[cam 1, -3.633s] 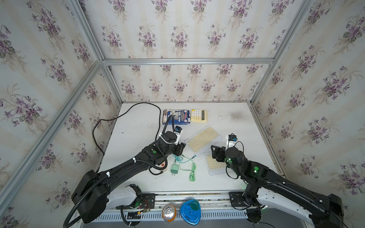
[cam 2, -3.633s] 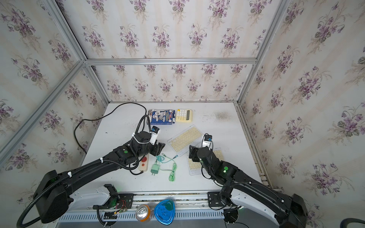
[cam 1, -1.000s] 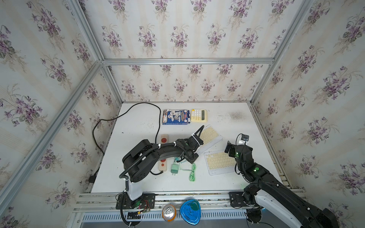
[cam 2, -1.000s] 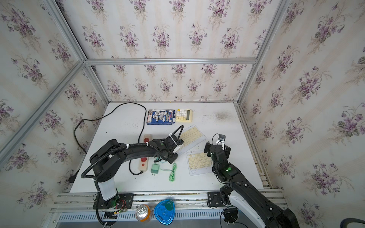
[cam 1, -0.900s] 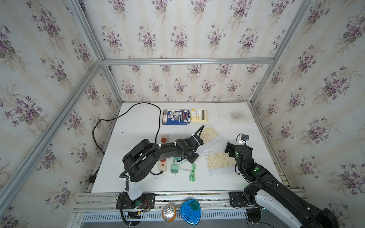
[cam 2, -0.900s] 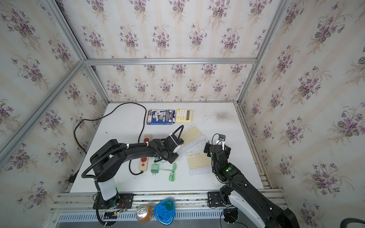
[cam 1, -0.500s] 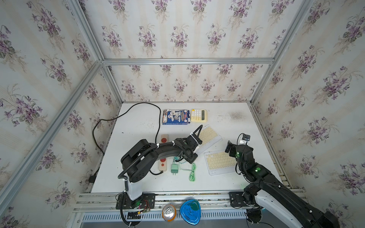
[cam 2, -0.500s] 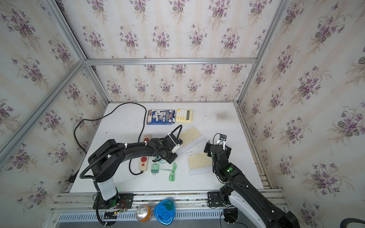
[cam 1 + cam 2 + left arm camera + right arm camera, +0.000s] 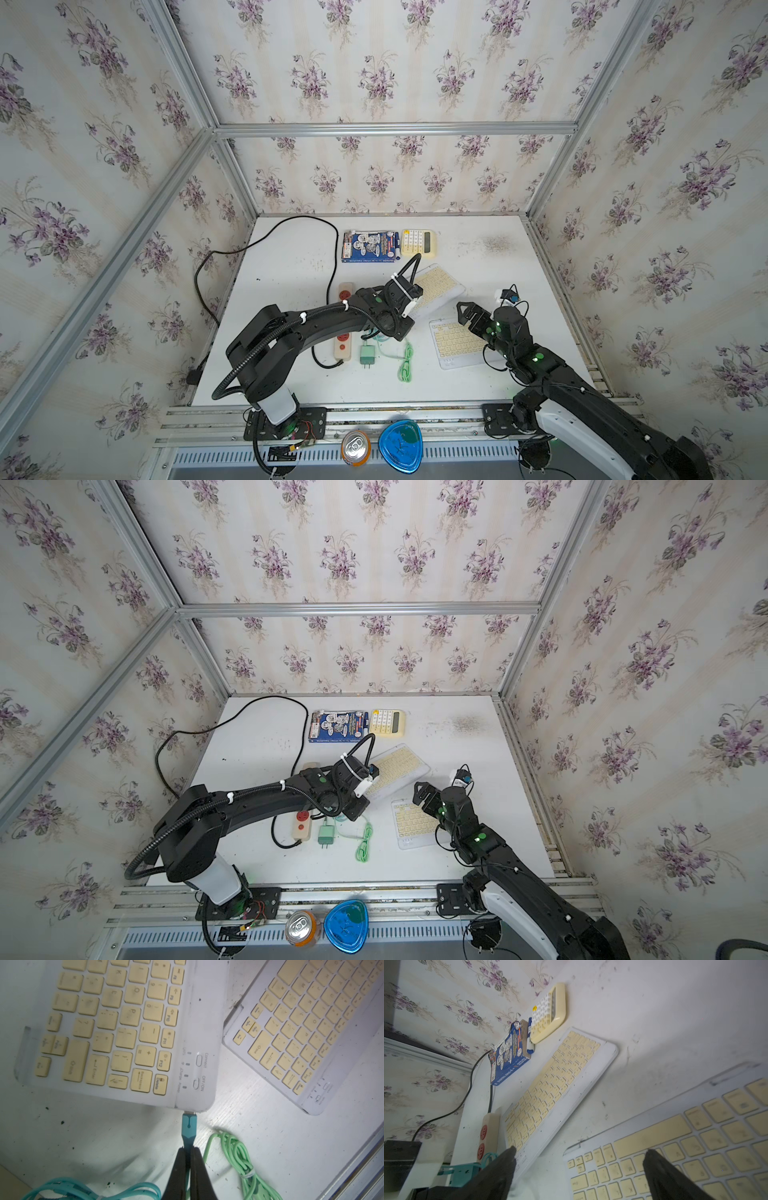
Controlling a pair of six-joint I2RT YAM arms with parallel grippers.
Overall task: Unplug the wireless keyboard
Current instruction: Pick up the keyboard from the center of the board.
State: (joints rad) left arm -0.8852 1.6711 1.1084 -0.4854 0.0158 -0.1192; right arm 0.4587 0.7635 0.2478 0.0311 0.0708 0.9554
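Near the middle of the table (image 9: 291,266), in both top views, the keyboard (image 9: 440,286) lies slanted; its blue plug (image 9: 189,1128) is in the corner port, its tail clamped by the left gripper (image 9: 188,1150); at five o'clock, over a second keyboard (image 9: 453,345), the right gripper (image 9: 462,313) hangs with jaws spread.

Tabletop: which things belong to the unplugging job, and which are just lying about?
Job: plugged-in keyboard, teal plug, left gripper clamped on it.
Lying about: second keyboard, calculator, blue packet, green cable, green charger.
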